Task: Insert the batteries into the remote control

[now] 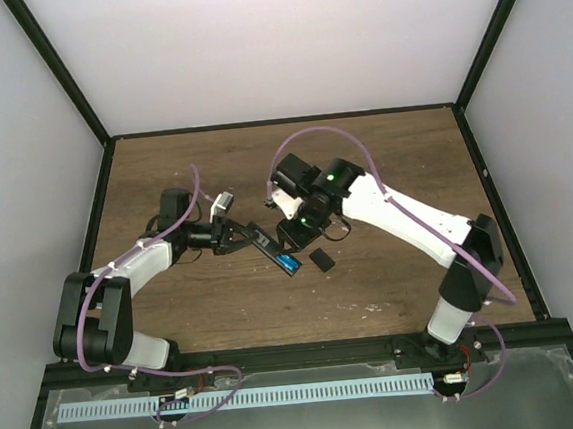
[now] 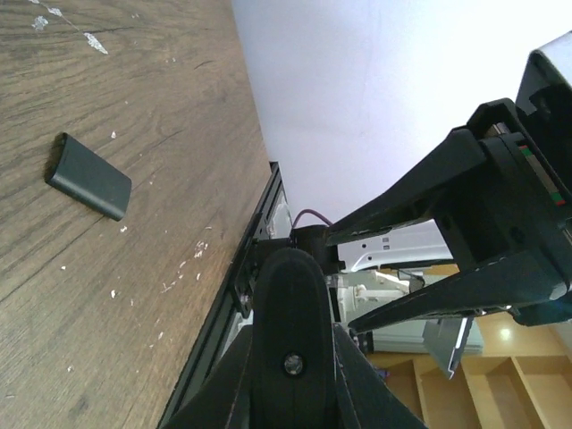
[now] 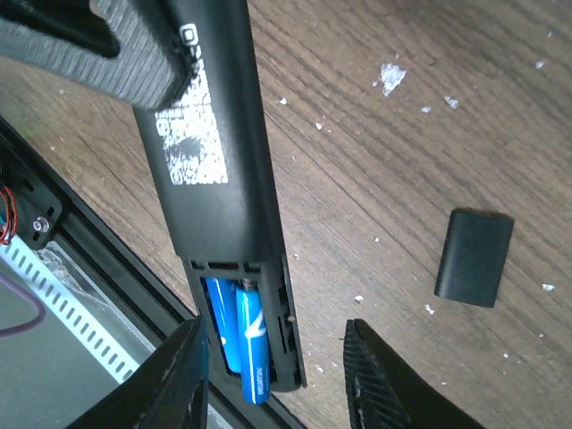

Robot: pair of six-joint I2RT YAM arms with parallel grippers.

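Observation:
My left gripper (image 1: 230, 234) is shut on the remote control (image 1: 267, 244) and holds it above the table, its open recess facing up. In the left wrist view the remote (image 2: 288, 295) shows end-on between my left gripper's (image 2: 290, 362) jaws. Two blue batteries lie side by side in the recess: one (image 3: 214, 322) sits deep, the other (image 3: 252, 353) pokes past the remote's (image 3: 214, 170) end. My right gripper (image 3: 273, 357) stands open, a finger on each side of that end and touching neither battery. From above it (image 1: 296, 236) hovers over the batteries (image 1: 290, 263).
A small black battery cover (image 1: 322, 261) lies flat on the wooden table right of the remote, also in the wrist views as a dark cover (image 3: 475, 257) (image 2: 88, 176). The table's black front rail (image 3: 107, 259) runs well in front of the remote's end.

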